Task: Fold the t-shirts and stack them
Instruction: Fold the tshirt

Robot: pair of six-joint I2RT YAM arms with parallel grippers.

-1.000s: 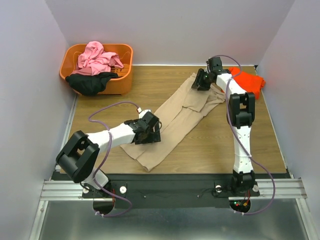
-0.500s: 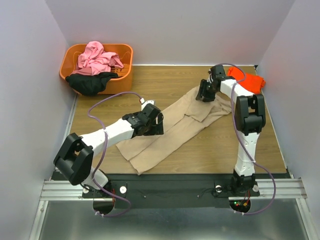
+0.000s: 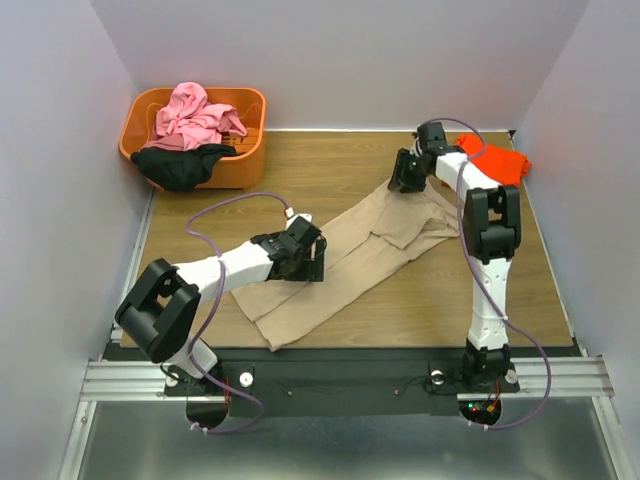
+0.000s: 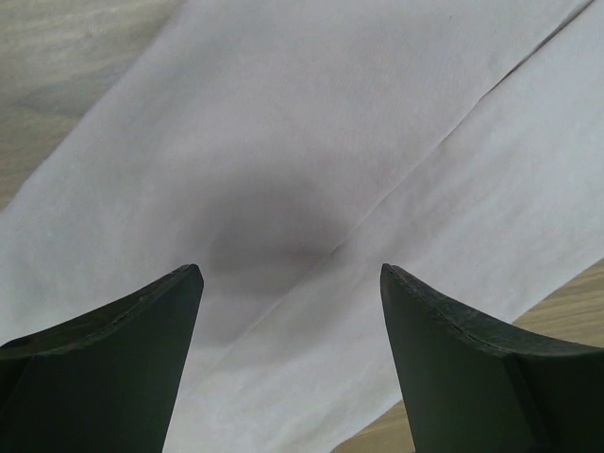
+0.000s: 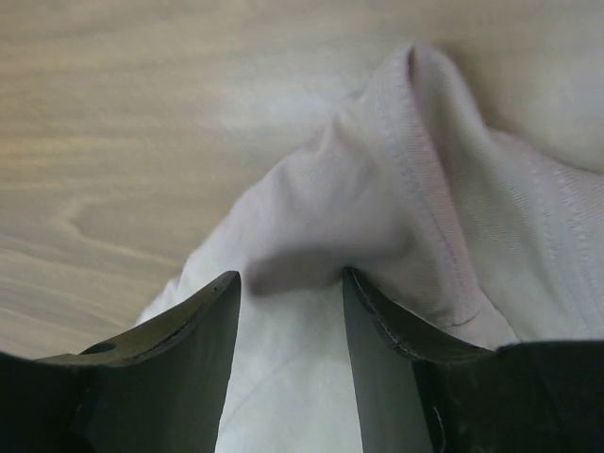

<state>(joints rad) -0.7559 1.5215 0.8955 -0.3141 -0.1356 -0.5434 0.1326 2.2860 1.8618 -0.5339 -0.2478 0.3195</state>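
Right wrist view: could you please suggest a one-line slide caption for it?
Right gripper straddling a bunched hem of the tan t-shirt on the wooden table.

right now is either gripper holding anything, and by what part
The right gripper is part open over the tan t-shirt at a bunched fold by its stitched hem; the left gripper is open over it, and neither holds anything.

Top view: the white right arm point(image 3: 462, 175) covers the left part of the bright orange-red cloth t-shirt point(image 3: 505, 160). Right gripper point(image 5: 291, 278): its jaws don't pinch the tan cloth t-shirt point(image 5: 377, 217) but only straddle a fold. Left wrist view: that shirt runs off all four edges.
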